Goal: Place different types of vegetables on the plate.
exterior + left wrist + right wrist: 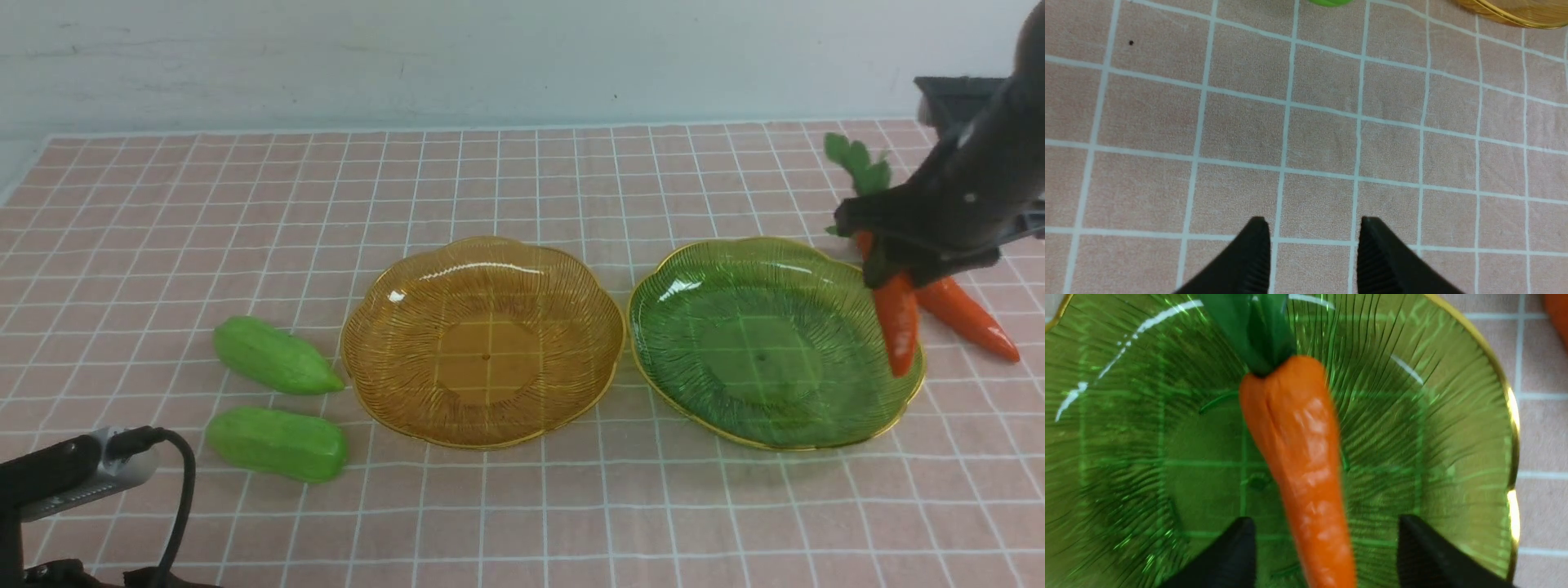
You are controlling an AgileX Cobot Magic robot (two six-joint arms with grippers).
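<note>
My right gripper (878,261) is over the right side of the green glass plate (694,327). In the right wrist view its jaws (1327,522) stand wide open with an orange carrot (1298,457) between them, touching neither finger; the green plate (1126,457) lies below. In the front view this carrot (896,322) is steeply tilted, tip near the plate's right rim. A second carrot (967,314) lies on the cloth to the right. Two light-green gourds, one pointed (276,356) and one blunt (276,443), lie left of the amber plate (392,343). My left gripper (1314,222) is open over bare cloth.
A pink checked cloth (522,180) covers the table up to a pale wall. Part of the right arm shows at the back right corner. The left arm's wrist camera and cable (82,469) show at the front left. The amber plate's rim (1515,16) is well away from the left gripper.
</note>
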